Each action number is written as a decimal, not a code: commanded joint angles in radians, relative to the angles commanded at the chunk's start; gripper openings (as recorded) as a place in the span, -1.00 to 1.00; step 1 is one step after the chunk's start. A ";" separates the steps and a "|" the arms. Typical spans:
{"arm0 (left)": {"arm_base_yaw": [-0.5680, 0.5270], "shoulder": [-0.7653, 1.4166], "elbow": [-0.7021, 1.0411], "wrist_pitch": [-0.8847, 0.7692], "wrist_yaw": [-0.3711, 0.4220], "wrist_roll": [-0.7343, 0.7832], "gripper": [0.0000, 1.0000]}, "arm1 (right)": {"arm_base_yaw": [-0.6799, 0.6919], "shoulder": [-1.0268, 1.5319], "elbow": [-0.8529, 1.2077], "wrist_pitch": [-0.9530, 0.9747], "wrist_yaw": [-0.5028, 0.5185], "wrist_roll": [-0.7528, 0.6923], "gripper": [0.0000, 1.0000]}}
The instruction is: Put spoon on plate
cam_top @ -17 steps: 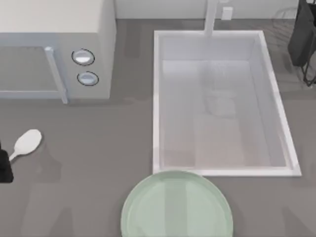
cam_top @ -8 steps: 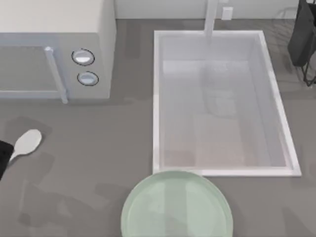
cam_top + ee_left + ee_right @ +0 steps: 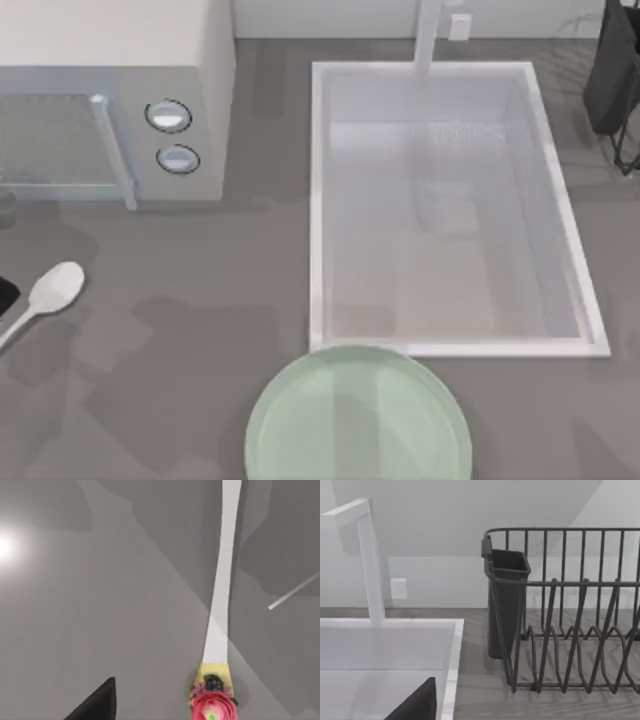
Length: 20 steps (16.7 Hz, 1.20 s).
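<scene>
near the left edge of the counter (image 3: 200,330), the spoon (image 3: 52,291) lies flat on the grey surface, its oval bowl pointing up and to the right in the top view and its thin handle running down toward the left edge. it lies below the microwave (image 3: 110,100) and well apart from the plate (image 3: 358,415), which sits at the bottom edge of the top view, just below the near rim of the sink (image 3: 445,210). nothing rests on the plate.

the left wrist view looks down along the spoon's handle (image 3: 222,575): a long white strip that widens toward a yellow end with a small red flower ornament (image 3: 212,706). one dark fingertip (image 3: 97,705) of the left gripper shows low in that view, off to the side of the handle and not touching it. in the top view a small dark part of the left arm (image 3: 5,293) sits at the left edge, just beside the handle. whether the left jaws are apart or together cannot be told.

two round silver knobs (image 3: 168,116) sit on the microwave's front panel, and a white faucet (image 3: 428,35) stands at the far end of the sink.

the right arm (image 3: 612,75) is out of the top view, its wrist camera facing a dark wire dish rack (image 3: 570,615) with a cutlery holder (image 3: 506,600) at the top right corner of the table. one dark fingertip (image 3: 417,705) shows in the right wrist view; its jaws' state cannot be told either.
</scene>
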 joint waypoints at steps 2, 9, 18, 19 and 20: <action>0.004 0.049 0.038 -0.028 0.000 0.022 1.00 | 0.000 0.000 0.000 0.000 0.000 0.000 1.00; 0.001 0.063 0.031 -0.016 0.000 0.024 1.00 | 0.000 0.000 0.000 0.000 0.000 0.000 1.00; 0.008 0.233 -0.166 0.357 0.001 0.031 1.00 | 0.000 0.000 0.000 0.000 0.000 0.000 1.00; 0.008 0.243 -0.176 0.374 0.001 0.032 1.00 | 0.000 0.000 0.000 0.000 0.000 0.000 1.00; 0.008 0.246 -0.180 0.379 0.001 0.032 1.00 | 0.000 0.000 0.000 0.000 0.000 0.000 1.00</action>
